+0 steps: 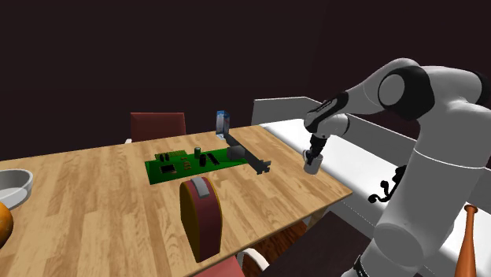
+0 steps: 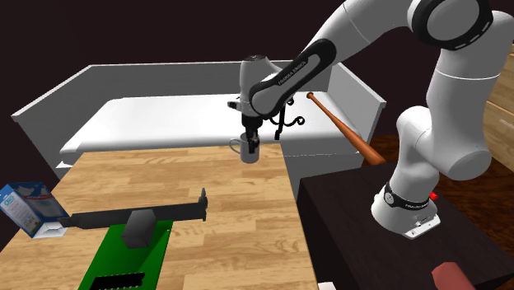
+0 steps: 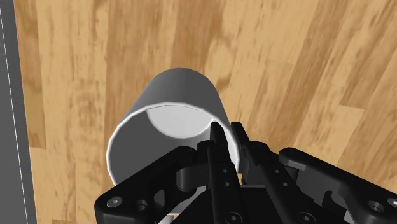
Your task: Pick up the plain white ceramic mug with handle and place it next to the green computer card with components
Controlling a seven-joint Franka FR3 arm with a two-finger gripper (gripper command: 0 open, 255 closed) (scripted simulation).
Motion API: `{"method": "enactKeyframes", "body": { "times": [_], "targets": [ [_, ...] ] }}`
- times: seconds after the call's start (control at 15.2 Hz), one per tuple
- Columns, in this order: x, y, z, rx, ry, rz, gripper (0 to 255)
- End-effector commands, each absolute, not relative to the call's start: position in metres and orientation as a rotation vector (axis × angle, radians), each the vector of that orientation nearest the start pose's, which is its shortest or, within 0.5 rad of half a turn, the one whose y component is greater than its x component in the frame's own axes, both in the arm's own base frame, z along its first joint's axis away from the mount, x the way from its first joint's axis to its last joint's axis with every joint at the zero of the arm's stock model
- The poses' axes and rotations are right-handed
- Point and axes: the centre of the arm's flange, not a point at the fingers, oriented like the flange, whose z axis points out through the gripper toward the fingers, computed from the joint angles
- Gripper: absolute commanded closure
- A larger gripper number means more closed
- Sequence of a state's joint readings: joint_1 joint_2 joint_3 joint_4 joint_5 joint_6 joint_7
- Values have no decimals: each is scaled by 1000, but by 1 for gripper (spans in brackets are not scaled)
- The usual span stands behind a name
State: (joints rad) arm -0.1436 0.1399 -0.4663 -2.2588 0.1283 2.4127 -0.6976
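A plain pale grey-white mug (image 2: pixel 249 151) with a small handle hangs upright in my gripper (image 2: pixel 251 136), close above the wooden table (image 2: pixel 206 177) near its corner. In the wrist view the gripper (image 3: pixel 226 137) is shut on the mug (image 3: pixel 168 108), one finger inside the rim and one outside. In the shoulder view the mug (image 1: pixel 313 163) and gripper (image 1: pixel 317 149) are at the table's right edge. The green computer card (image 1: pixel 193 161) lies flat mid-table with a dark metal bracket (image 1: pixel 250 157) along its side; it also shows as the green card (image 2: pixel 123 264), well apart from the mug.
A blue-and-white carton (image 1: pixel 223 122) stands behind the card. A brown rounded box (image 1: pixel 201 219) sits at the near edge, a grey bowl (image 1: pixel 14 185) at far left. A white couch (image 2: pixel 165 115) lies beyond the table, with a wooden bat (image 2: pixel 346 132) and a black curled object (image 2: pixel 288 122).
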Motion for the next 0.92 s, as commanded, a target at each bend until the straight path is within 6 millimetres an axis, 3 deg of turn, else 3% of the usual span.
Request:
{"method": "enactKeyframes", "body": {
  "times": [0.0, 0.86],
  "targets": [
    [440, -306, 321, -3141, 3, -62, 255],
    [440, -306, 389, -3141, 3, -62, 255]
  ]
}}
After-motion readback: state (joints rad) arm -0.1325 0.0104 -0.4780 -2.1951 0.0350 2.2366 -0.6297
